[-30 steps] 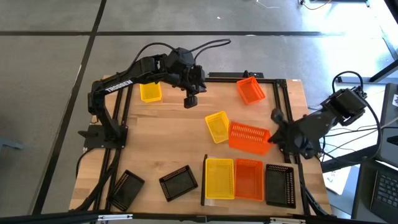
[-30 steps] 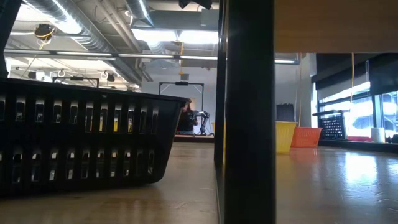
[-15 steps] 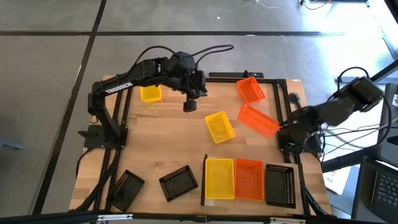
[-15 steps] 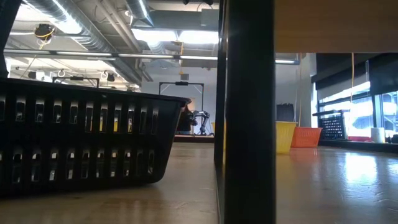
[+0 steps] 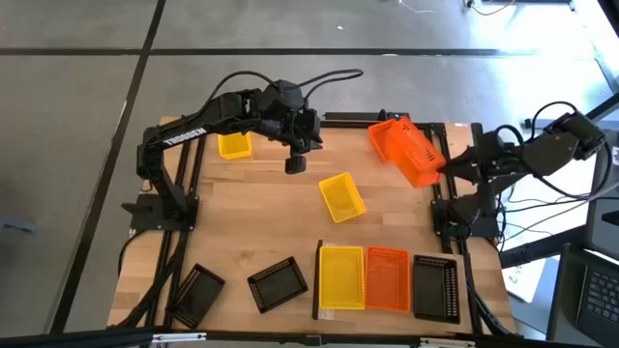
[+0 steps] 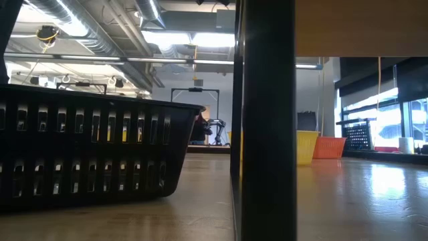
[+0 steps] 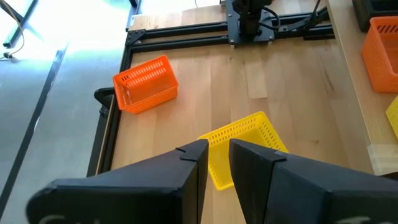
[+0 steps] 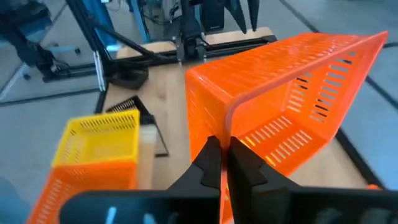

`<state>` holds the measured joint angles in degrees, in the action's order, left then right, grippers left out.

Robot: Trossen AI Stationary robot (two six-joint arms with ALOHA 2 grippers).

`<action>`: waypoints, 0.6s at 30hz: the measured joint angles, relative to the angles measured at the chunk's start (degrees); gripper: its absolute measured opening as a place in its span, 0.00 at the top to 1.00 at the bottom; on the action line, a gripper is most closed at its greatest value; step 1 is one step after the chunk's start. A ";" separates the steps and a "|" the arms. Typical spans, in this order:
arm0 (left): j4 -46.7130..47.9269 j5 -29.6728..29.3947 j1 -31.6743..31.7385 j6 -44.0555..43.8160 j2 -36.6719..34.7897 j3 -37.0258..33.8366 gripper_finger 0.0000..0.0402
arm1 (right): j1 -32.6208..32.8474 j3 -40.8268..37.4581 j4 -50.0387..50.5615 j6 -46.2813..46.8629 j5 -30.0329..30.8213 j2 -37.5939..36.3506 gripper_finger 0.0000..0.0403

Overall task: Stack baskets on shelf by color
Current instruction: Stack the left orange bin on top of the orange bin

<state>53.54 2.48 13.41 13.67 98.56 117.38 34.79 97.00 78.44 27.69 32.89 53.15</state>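
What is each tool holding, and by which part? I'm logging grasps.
The right tool pinches an orange basket by its rim, lifted off the table. The left tool holds nothing.

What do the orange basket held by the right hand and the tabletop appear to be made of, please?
The orange basket in the right hand looks like thin moulded plastic with a smooth, slightly glossy finish: slotted walls and a rolled rim. The tabletop looks like pale wood, probably glued strips with a satin finish, judging by its parallel grain bands.
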 joint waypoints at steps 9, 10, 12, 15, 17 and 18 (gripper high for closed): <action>0.38 -0.04 0.00 0.02 0.00 0.00 0.86 | 0.00 3.94 0.50 12.04 -8.84 6.97 1.00; 0.77 -0.04 0.00 0.02 0.00 0.00 0.86 | 0.00 4.23 0.58 12.86 -10.78 7.57 1.00; 1.69 -0.07 0.02 0.02 0.00 0.00 0.86 | 0.01 4.61 0.56 14.31 -15.58 8.61 1.00; 2.28 -0.09 0.07 0.14 0.00 0.00 0.86 | 0.02 4.69 0.58 17.09 -21.21 10.32 1.00; 2.76 -0.09 0.07 0.40 0.00 0.00 0.86 | 0.02 4.69 0.58 18.87 -23.61 11.31 1.00; 2.77 -0.09 0.06 0.42 0.00 0.00 0.86 | 0.02 4.69 0.60 19.57 -24.98 11.81 1.00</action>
<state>56.31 2.39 13.47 14.09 98.56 117.38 34.81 101.69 79.05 47.27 7.91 64.96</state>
